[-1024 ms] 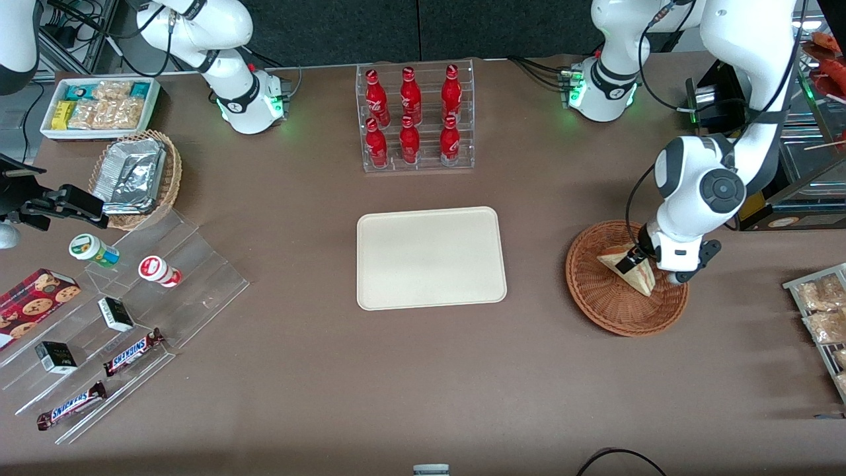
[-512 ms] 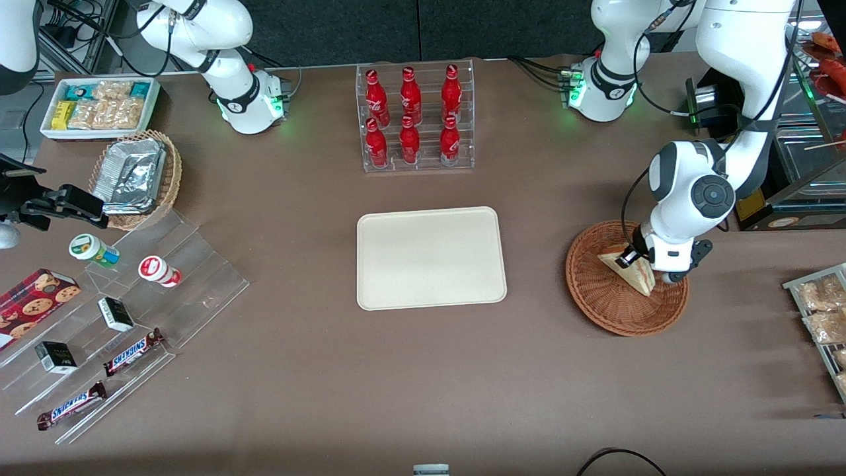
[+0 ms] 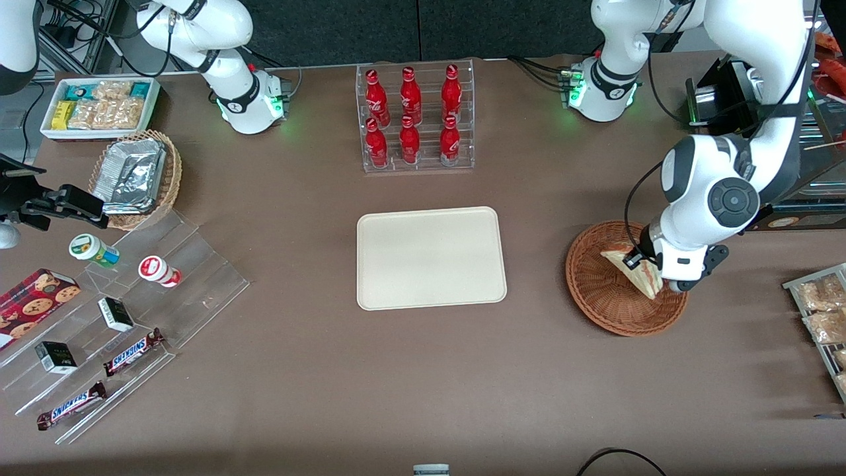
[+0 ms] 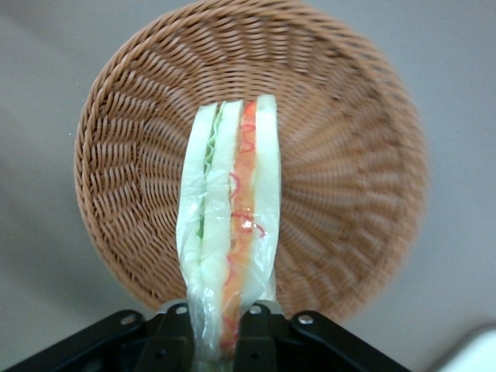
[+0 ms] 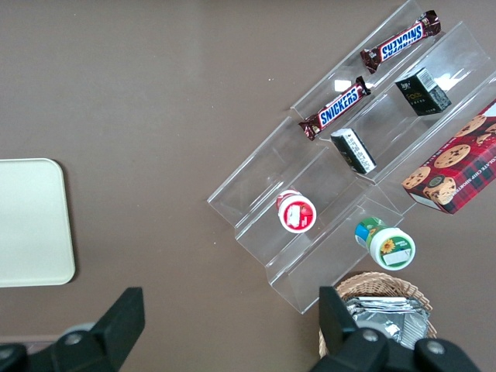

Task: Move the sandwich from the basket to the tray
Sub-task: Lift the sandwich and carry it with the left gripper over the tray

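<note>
From the front I can barely see my gripper (image 3: pixel 640 259) — the arm's white wrist covers most of it, and the fingertips are cut off in the wrist camera too. What I can see there is the sandwich (image 4: pixel 230 248) pinched at one end between the two fingers, held edge-on in clear wrap with its red, orange and green layers showing. It is still in the basket (image 4: pixel 341 155), which has nothing else in it. The arm reaches down over the basket (image 3: pixel 598 291) with its elbow raised. The tray (image 3: pixel 431 258) sits bare mid-table, well apart from the basket, nearer the front camera than the rack of red bottles (image 3: pixel 414 118).
</note>
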`<move>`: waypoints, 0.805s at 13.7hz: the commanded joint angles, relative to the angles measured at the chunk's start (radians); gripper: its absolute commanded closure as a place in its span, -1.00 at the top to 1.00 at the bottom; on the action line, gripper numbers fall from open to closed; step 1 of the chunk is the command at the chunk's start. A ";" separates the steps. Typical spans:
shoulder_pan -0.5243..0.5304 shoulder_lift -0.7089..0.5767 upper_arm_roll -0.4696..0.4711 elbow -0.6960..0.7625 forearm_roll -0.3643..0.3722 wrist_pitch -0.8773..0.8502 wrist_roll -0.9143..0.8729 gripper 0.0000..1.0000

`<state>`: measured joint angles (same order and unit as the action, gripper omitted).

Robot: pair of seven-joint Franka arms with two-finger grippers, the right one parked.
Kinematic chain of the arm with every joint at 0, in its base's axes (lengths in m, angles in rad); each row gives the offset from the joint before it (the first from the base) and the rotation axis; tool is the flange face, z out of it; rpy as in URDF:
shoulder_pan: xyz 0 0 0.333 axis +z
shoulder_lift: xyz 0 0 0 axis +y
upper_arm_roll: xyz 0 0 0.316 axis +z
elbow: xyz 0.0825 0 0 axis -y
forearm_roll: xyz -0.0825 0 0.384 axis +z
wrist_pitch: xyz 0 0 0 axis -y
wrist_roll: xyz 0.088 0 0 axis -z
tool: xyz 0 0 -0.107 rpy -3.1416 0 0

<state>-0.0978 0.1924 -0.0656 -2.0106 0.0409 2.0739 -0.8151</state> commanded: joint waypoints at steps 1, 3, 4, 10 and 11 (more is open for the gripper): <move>-0.106 0.007 0.004 0.098 0.008 -0.093 -0.002 -1.00; -0.178 0.010 0.003 0.108 0.005 -0.095 -0.007 -1.00; -0.219 0.018 0.001 0.112 0.004 -0.094 -0.004 -1.00; -0.474 0.218 0.000 0.335 -0.009 -0.095 -0.013 -1.00; -0.499 0.264 -0.002 0.381 -0.009 -0.103 -0.010 -1.00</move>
<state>-0.5517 0.3329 -0.0810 -1.7766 0.0378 2.0020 -0.8287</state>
